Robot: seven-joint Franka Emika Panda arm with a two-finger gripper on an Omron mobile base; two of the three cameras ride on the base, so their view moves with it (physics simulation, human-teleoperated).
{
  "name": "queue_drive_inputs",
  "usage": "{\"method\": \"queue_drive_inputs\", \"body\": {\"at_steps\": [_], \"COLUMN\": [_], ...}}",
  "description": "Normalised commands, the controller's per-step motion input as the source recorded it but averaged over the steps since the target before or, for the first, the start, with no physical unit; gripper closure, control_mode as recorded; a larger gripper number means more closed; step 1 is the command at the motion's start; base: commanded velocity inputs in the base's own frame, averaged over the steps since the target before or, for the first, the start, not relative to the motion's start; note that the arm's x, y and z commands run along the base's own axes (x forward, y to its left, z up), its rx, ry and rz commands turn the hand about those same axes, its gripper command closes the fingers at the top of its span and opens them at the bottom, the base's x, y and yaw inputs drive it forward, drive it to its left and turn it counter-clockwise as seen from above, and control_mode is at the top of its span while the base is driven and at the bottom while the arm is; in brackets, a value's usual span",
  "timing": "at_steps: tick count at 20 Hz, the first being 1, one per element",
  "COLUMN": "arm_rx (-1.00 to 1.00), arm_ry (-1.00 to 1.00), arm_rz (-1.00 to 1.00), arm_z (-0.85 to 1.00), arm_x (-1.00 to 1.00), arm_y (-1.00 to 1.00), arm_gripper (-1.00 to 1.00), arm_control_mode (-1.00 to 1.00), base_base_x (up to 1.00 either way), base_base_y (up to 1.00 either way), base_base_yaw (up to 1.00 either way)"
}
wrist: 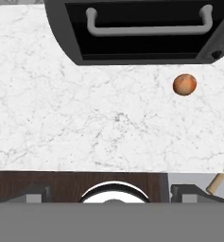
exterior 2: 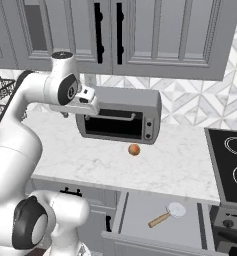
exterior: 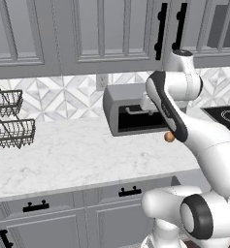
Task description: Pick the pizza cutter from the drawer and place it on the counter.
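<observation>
Approach step: tool, jaws wide & empty, hangs over counter near toaster oven; pizza cutter lies in open drawer below-right, so next move calls for swinging right, down.

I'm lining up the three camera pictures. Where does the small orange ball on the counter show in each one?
Left base view: orange ball right of centre, at the arm's edge, below the toaster oven.
Right base view: ball at centre, on the counter before the oven.
Hand view: ball upper right, under the oven.
Shared landmark: the toaster oven.
</observation>
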Motion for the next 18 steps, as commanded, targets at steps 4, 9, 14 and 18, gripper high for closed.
{"method": "queue_drive_inputs", "body": {"at_steps": [4,9,14,18], "arm_rx": [0.0,0.04,0.02,0.0], "arm_ry": [-0.02,-0.01,0.0,0.0], "arm_rz": [0.0,0.0,0.0,-0.01], "arm_z": [0.0,0.0,-0.01,-0.11], "arm_x": [-0.03,-0.55,-0.39,-0.03], "arm_y": [-0.08,-0.95,-1.0,-1.0], "arm_gripper": [-1.0,-1.0,-1.0,-1.0], "arm_control_mode": [-1.0,-1.0,-1.0,-1.0], "base_base_x": [0.0,0.0,0.0,0.0], "base_base_y": [0.0,0.0,0.0,0.0], "base_base_yaw": [0.0,0.0,0.0,0.0]}}
